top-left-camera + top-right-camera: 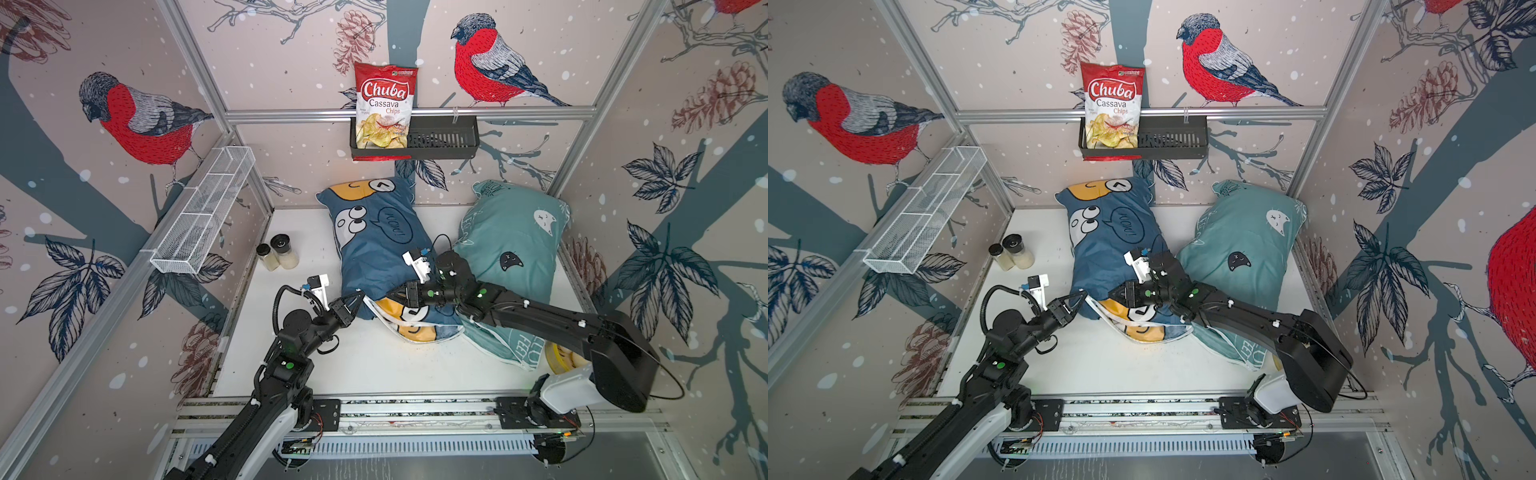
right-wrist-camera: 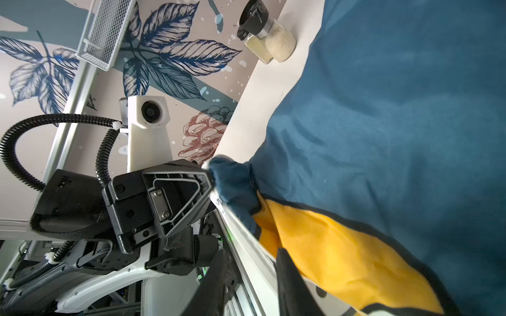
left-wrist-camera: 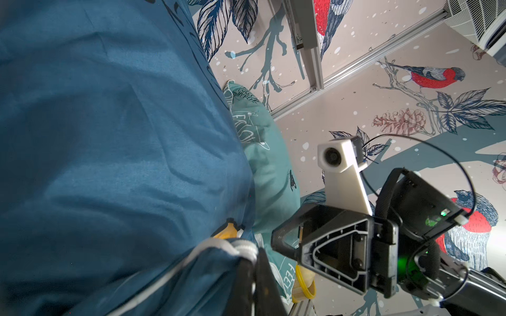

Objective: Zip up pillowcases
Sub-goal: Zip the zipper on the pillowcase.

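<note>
The dark blue pillowcase point(image 1: 374, 241) point(image 1: 1108, 249) lies mid-table, its white zipper edge point(image 2: 246, 238) at the near end. My left gripper point(image 1: 360, 296) point(image 3: 256, 262) is shut on that end's left corner, bunching blue fabric and white zipper tape point(image 3: 246, 247). My right gripper point(image 1: 391, 294) point(image 2: 254, 273) reaches in from the right just above the same edge. Its jaws stand apart, with the white zipper band running between them and one finger point(image 2: 290, 279) against the orange patch. The teal pillowcase point(image 1: 515, 232) point(image 3: 271, 175) lies to the right, partly under the right arm.
Two spice jars point(image 1: 277, 251) point(image 2: 268, 41) stand left of the blue pillow. A white wire basket point(image 1: 203, 216) hangs on the left wall. A black basket point(image 1: 440, 139) holding a chips bag point(image 1: 384, 106) hangs on the back rail. A yellow ring point(image 1: 559, 359) lies by the right arm's base.
</note>
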`<action>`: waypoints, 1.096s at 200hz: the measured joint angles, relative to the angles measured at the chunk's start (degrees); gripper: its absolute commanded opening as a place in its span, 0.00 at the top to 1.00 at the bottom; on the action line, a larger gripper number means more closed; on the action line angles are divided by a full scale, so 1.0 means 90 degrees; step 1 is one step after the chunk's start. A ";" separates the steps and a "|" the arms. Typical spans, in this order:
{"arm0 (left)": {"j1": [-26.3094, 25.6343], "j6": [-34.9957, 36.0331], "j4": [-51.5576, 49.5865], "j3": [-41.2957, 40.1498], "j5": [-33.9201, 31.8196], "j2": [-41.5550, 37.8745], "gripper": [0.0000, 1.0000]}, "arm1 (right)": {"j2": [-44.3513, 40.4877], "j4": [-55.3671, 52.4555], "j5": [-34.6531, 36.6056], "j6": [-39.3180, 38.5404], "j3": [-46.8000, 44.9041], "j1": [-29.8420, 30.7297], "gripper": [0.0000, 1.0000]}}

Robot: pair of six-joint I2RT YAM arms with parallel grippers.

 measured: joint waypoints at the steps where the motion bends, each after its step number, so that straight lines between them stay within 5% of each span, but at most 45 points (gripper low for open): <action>1: 0.0000 -0.0002 0.0010 0.0000 -0.0002 -0.0007 1.00 | -0.0002 0.0034 -0.0002 0.0044 -0.0024 0.0000 0.69; 81: 0.0000 -0.0053 0.0168 0.0104 -0.0041 0.0034 1.00 | 0.0517 0.1736 -0.0432 0.1059 -0.0214 0.0308 0.60; 219: 0.0000 -0.0041 0.0423 0.0104 0.0068 0.0408 1.00 | 0.1076 0.2101 -0.0597 0.1258 0.0124 0.0389 0.64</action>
